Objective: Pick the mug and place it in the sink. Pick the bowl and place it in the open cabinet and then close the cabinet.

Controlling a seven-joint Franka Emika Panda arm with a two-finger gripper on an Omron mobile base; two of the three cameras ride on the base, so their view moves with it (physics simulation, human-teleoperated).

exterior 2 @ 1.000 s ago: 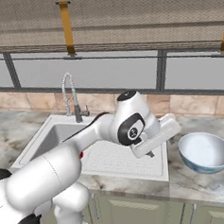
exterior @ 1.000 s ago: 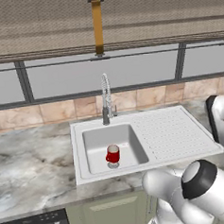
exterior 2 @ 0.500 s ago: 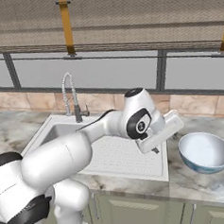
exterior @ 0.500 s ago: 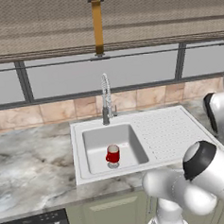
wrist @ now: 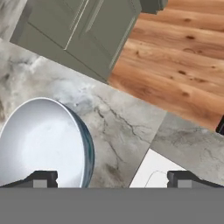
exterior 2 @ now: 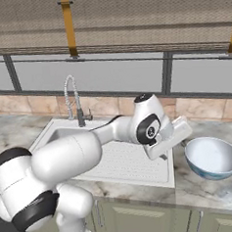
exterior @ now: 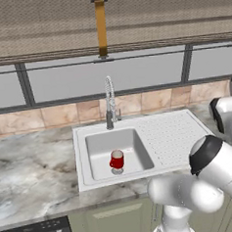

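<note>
The red mug (exterior: 116, 160) stands upright in the basin of the white sink (exterior: 180, 128), near its drain. The white bowl (exterior 2: 211, 158) with a blue-green outside rests on the marble counter to the right of the sink. My gripper (wrist: 111, 179) is open and holds nothing. It hangs above the counter and looks down between the bowl (wrist: 39, 144) and the sink's corner (wrist: 151, 175). Its left fingertip (wrist: 41, 178) lies over the bowl's inside. In the right base view my hand (exterior 2: 172, 135) hovers just left of the bowl. The cabinet is in view.
A chrome spring-neck faucet (exterior: 109, 101) rises behind the basin. The ribbed drainboard (exterior 2: 126, 159) lies under my forearm. Green base cabinet doors (wrist: 78, 30) and wooden floor (wrist: 175, 61) show beyond the counter's front edge. A window with a tiled backsplash runs along the wall.
My arm has swung right across the drainboard, bringing the open hand closer to the bowl. Mug and bowl have not moved.
</note>
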